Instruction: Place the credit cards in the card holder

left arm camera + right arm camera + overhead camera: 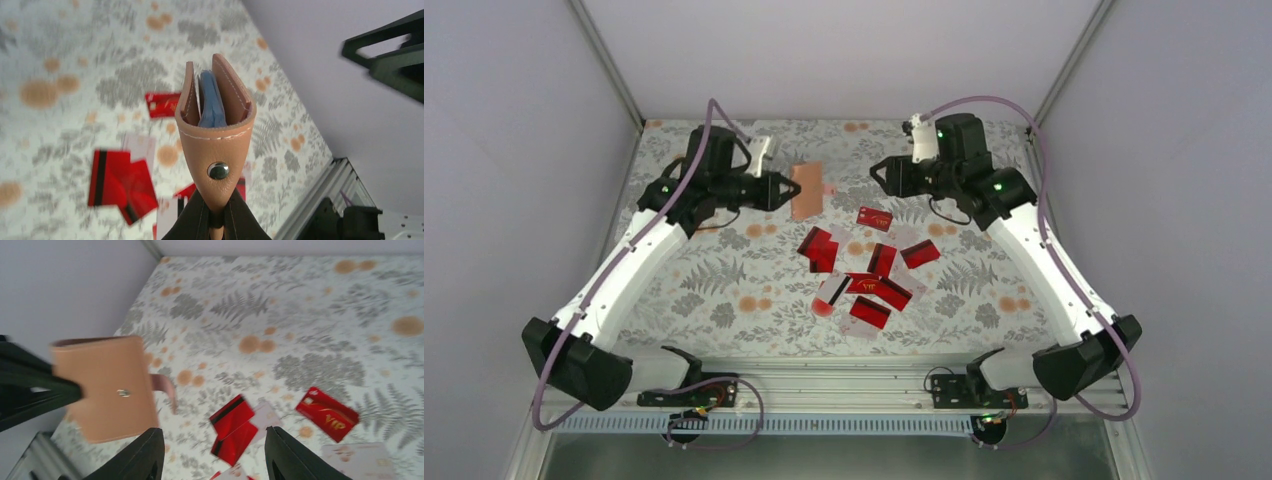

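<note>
- The card holder (807,190), clamped in the left gripper (777,190), blocks the far-centre lane.
- A gap lies between it and the right gripper (879,172), whose jaws stand apart.
- The credit cards (864,275) clutter the middle; the table (714,290) left of them offers open passage.

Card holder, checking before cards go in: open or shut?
Partly open: card holder flaps stand apart at the top, blue lining showing between.

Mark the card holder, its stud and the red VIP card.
card holder (215,150), left wrist view, tan face below the stitching
stud (218,170), left wrist view, centre of its dome
VIP card (327,415), right wrist view, its red middle
</note>
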`<state>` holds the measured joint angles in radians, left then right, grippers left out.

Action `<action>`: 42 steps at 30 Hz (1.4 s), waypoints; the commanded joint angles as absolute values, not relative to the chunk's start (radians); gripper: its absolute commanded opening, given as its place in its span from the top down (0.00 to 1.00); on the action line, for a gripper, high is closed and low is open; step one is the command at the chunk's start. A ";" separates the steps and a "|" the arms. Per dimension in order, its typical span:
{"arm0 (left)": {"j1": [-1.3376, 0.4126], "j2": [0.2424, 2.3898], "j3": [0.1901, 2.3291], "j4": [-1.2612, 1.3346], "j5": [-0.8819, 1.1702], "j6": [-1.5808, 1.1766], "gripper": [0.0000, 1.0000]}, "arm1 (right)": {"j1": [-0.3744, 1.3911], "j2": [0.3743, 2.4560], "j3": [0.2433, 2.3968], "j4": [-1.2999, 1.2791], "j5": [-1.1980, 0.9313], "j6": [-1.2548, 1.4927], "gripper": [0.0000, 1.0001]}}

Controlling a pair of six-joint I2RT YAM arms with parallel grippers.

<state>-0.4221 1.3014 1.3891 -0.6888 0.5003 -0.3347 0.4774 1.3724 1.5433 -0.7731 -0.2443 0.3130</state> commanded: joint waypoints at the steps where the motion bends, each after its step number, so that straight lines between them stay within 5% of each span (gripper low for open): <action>1: -0.359 1.242 1.226 -0.662 0.612 -0.376 0.98 | 0.478 1.355 1.471 -0.710 -0.455 0.331 0.48; 15: -0.271 1.293 0.927 -0.633 0.748 -0.376 0.98 | 0.479 1.424 1.415 -0.711 -0.495 0.354 0.47; 33: -0.230 1.495 0.869 -0.654 0.741 -0.302 0.96 | 0.478 1.477 1.365 -0.706 -0.539 0.349 0.47; 37: -0.222 1.542 0.872 -0.668 0.713 -0.288 0.85 | 0.480 1.494 1.359 -0.699 -0.564 0.347 0.47; 42: -0.218 1.564 0.913 -0.731 0.603 -0.274 0.44 | 0.483 1.517 1.359 -0.691 -0.587 0.342 0.47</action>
